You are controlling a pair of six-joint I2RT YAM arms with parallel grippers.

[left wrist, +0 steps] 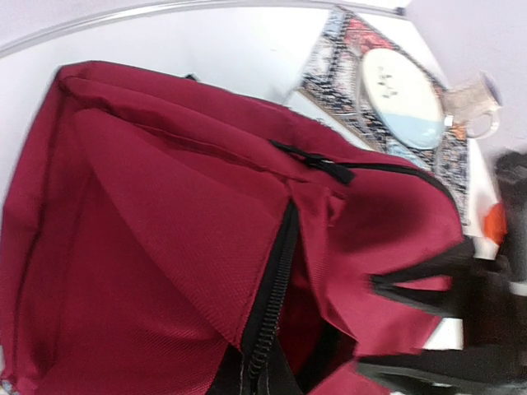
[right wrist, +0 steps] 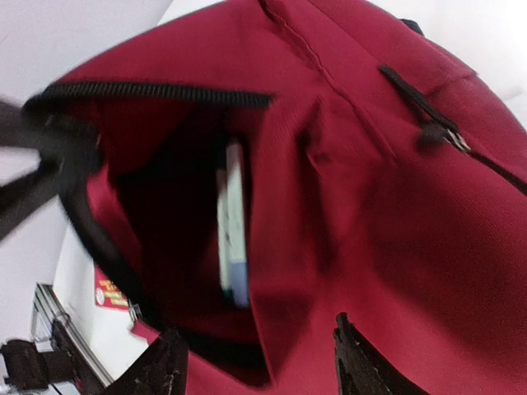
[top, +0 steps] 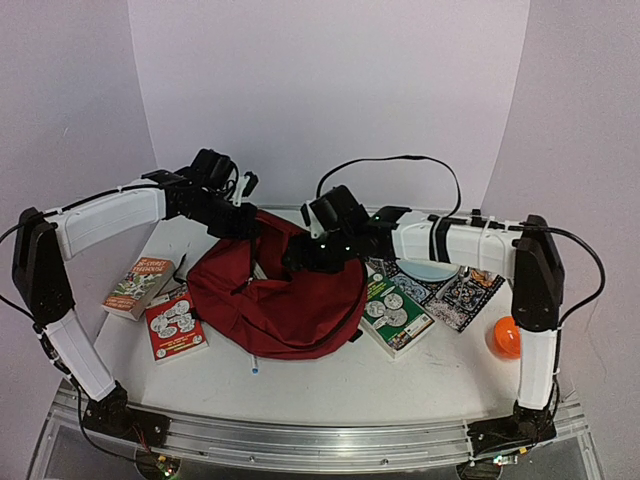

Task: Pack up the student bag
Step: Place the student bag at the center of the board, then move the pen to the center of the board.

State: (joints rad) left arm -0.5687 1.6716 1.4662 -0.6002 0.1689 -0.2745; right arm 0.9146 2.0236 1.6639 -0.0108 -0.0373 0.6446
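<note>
The student bag (top: 280,300), dark red with black zippers, lies in the middle of the table with its main opening (right wrist: 165,189) gaping. My left gripper (top: 243,222) is shut on the bag's upper rim by the zipper (left wrist: 276,280) and holds it up; its own fingers show at the bottom of the left wrist view. My right gripper (right wrist: 259,366) hangs open just over the opening, with a fold of red fabric below its fingers. A thin white and blue item (right wrist: 233,222) stands on edge inside the bag.
Two books (top: 138,285) (top: 175,325) lie left of the bag. Right of it are a green-covered book (top: 397,312) and a patterned placemat (top: 455,290) with a plate (left wrist: 399,95) on it, a glass mug (left wrist: 473,103) and an orange ball (top: 505,337).
</note>
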